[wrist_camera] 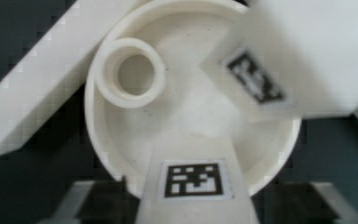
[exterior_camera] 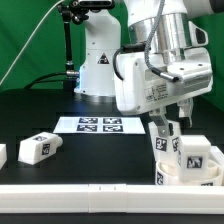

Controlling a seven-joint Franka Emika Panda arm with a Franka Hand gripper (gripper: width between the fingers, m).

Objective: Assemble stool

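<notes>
The white round stool seat (wrist_camera: 185,120) lies with its hollow underside up at the exterior view's right front (exterior_camera: 200,172). One empty round socket (wrist_camera: 131,75) shows in it. A tagged leg (wrist_camera: 256,75) stands in the seat on its near side (exterior_camera: 196,152). My gripper (wrist_camera: 202,200) has come down from above (exterior_camera: 172,126) and is opening around a second tagged leg (wrist_camera: 194,180), which stands in the seat near its rim (exterior_camera: 163,140). The dark fingers (wrist_camera: 96,200) are letting go of both its sides. A loose leg (exterior_camera: 40,147) lies on the table at the left.
The marker board (exterior_camera: 98,124) lies flat behind the middle. A long white rail (exterior_camera: 80,190) runs along the front edge, and it also shows in the wrist view (wrist_camera: 43,90) beside the seat. Another white part (exterior_camera: 2,154) sits at the left edge.
</notes>
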